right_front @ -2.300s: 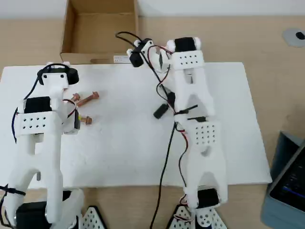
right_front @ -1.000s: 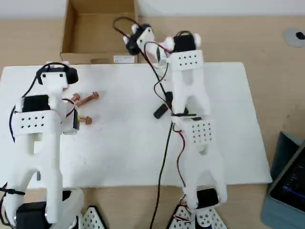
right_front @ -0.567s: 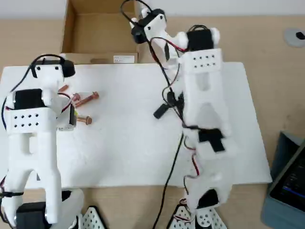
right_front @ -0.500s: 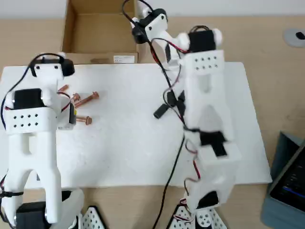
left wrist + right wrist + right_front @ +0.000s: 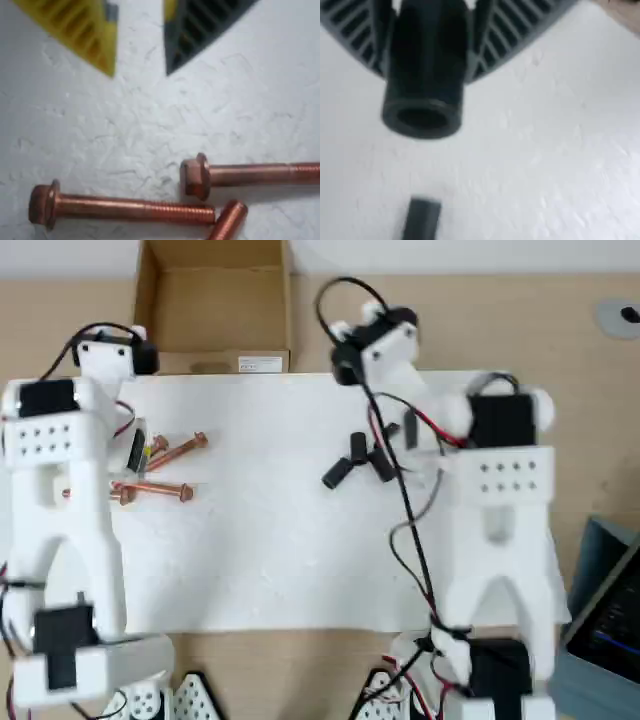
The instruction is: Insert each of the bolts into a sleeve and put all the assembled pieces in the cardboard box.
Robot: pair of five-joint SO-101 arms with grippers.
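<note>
Four copper bolts lie on the white foam mat [image 5: 300,560] at its left side: two bolts [image 5: 180,450] angled, the others [image 5: 155,490] lower down. In the left wrist view three of them show as a long bolt [image 5: 120,207], a second bolt [image 5: 250,175] and the tip of a third bolt [image 5: 227,217]. My left gripper [image 5: 138,450] hovers just beside them, open [image 5: 140,45], with nothing between its fingers. My right gripper [image 5: 427,30] is shut on a black sleeve [image 5: 425,85] over the right side of the mat. Another sleeve [image 5: 337,473] lies loose on the mat, also seen as a sleeve [image 5: 422,220] in the right wrist view.
The open cardboard box [image 5: 212,300] stands beyond the mat's far edge at the left. A grey device [image 5: 610,620] sits at the right edge of the table. Cables hang from the right arm over the mat's middle.
The right arm swung back from the box's edge to over the mat's right side. The left arm shifted left and back, uncovering more of the bolts.
</note>
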